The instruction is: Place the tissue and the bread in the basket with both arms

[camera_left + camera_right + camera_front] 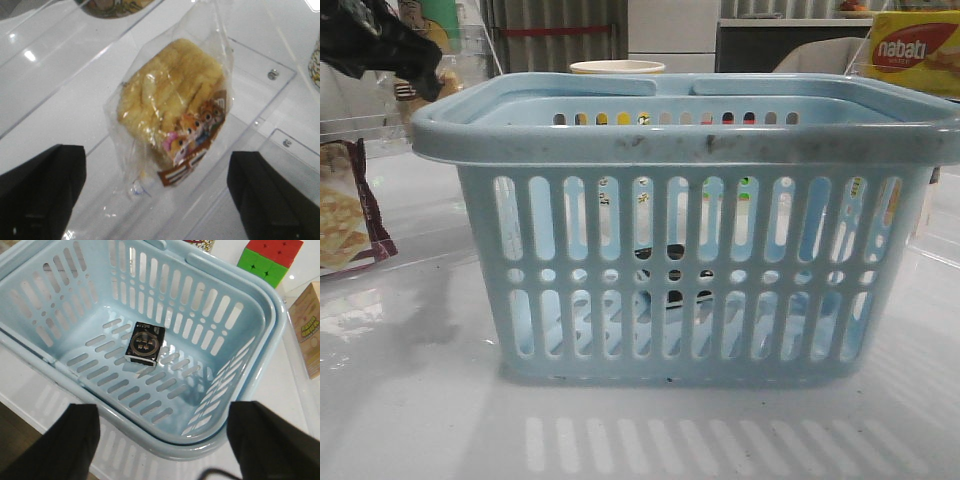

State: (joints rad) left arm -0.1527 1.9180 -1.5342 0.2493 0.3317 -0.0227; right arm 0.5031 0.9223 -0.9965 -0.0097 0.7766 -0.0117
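Pale blue plastic fills most of the front view: the basket (695,270) sits dead centre on the white table (410,420), slotted sides and scuffed rim facing the camera. From above, the right wrist view shows a small black packet (145,343) lying flat on the basket floor, roughly in the middle; whether that's the tissue can't be told from here. The right gripper (162,440) hangs over the basket's near rim with its fingers spread wide and nothing between them.

Over on the left wrist view, the bread (172,97) lies on a clear acrylic stand in its clear wrapper, golden-brown, with a band of cartoon faces across one end. The left gripper (155,195) hovers above it, fingers wide apart, not touching the wrapper.

Back in the front view, the left arm is a dark shape at about 10 o'clock from the basket. A cracker packet (345,215) with a maroon edge sits at 9 o'clock, and a yellow nabati box (915,50) is up at 2 o'clock, well apart from the basket.
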